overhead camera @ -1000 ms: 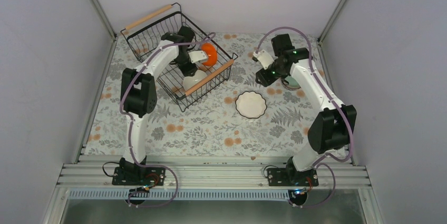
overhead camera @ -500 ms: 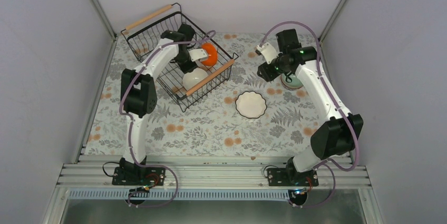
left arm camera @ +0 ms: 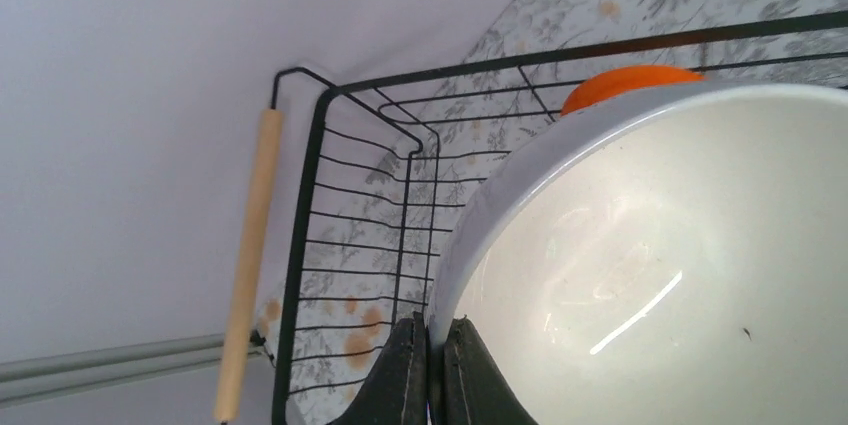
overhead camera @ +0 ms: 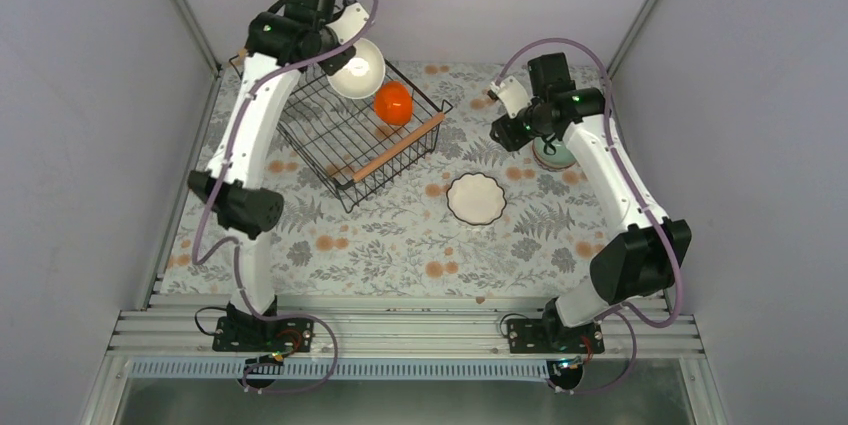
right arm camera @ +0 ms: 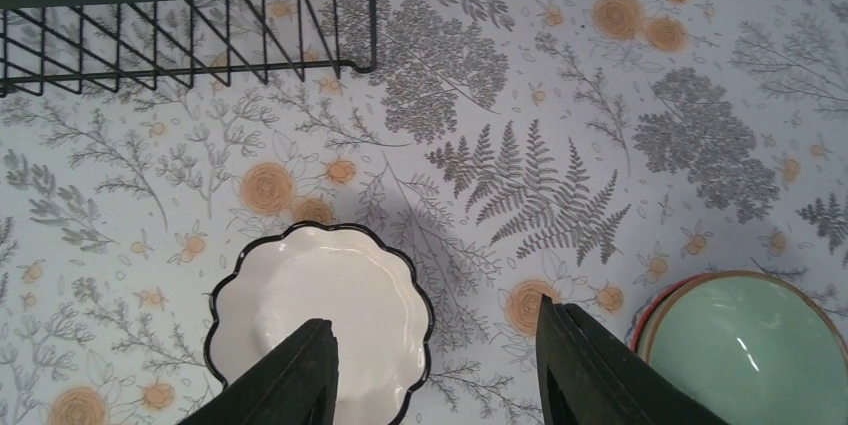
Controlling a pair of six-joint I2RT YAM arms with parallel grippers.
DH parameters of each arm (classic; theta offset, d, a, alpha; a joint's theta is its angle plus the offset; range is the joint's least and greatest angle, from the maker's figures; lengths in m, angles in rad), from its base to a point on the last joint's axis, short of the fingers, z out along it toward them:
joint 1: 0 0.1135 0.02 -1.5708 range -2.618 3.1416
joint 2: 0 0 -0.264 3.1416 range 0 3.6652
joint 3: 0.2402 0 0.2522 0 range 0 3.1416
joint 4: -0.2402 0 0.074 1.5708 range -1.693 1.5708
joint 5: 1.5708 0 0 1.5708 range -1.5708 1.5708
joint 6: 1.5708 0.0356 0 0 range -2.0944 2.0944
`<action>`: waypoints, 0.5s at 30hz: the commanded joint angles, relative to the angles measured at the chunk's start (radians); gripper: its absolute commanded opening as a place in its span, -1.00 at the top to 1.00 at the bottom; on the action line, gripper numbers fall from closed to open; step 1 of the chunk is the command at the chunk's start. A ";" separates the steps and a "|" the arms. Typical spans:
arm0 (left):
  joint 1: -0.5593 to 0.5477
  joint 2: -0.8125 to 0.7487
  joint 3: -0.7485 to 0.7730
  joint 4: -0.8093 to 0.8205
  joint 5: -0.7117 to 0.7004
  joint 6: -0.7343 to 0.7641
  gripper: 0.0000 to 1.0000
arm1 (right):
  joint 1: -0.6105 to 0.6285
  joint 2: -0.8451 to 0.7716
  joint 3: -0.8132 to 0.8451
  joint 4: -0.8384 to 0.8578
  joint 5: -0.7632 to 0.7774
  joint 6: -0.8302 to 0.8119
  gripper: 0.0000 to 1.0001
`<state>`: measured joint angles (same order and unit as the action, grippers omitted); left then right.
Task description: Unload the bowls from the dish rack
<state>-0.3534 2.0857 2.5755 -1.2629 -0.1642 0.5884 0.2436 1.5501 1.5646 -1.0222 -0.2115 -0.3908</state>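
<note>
My left gripper (overhead camera: 340, 57) is shut on the rim of a plain white bowl (overhead camera: 358, 69) and holds it high above the far end of the black wire dish rack (overhead camera: 330, 135). In the left wrist view the fingers (left arm camera: 405, 370) pinch the white bowl's rim (left arm camera: 660, 265). An orange bowl (overhead camera: 394, 102) stands in the rack; it also shows in the left wrist view (left arm camera: 625, 83). My right gripper (right arm camera: 435, 365) is open and empty above the mat. A scallop-edged white bowl (overhead camera: 476, 198) and a pale green bowl (overhead camera: 555, 153), stacked on a patterned one, sit on the mat.
The rack has a wooden rod handle at its near end (overhead camera: 396, 146) and at its far end (left arm camera: 247, 255). Grey walls close in the floral mat (overhead camera: 400, 235) at the back and sides. The arm bases stand at the near edge.
My left gripper has lifted the white bowl up out of the rack, towards the back wall. My right arm has moved slightly back from the green bowl.
</note>
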 commanded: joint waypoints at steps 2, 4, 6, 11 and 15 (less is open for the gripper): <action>-0.044 -0.219 -0.150 0.135 0.093 -0.033 0.95 | -0.028 -0.044 0.021 0.058 0.046 0.045 0.04; -0.058 -0.251 -0.151 0.150 0.174 -0.041 0.95 | -0.051 -0.063 0.021 0.087 0.061 0.059 0.02; -0.073 -0.261 -0.119 0.139 0.242 -0.054 0.95 | -0.079 -0.081 0.024 0.111 0.076 0.066 0.00; -0.125 -0.254 -0.101 0.111 0.348 -0.055 0.95 | -0.155 -0.126 0.025 0.139 0.111 0.063 -0.04; -0.222 -0.225 -0.164 0.101 0.324 -0.031 0.95 | -0.209 -0.149 0.022 0.146 0.103 0.065 -0.04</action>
<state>-0.4942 1.8385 2.4489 -1.1908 0.1116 0.5571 0.0776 1.4326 1.5665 -0.9127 -0.1265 -0.3454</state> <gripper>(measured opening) 0.038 0.518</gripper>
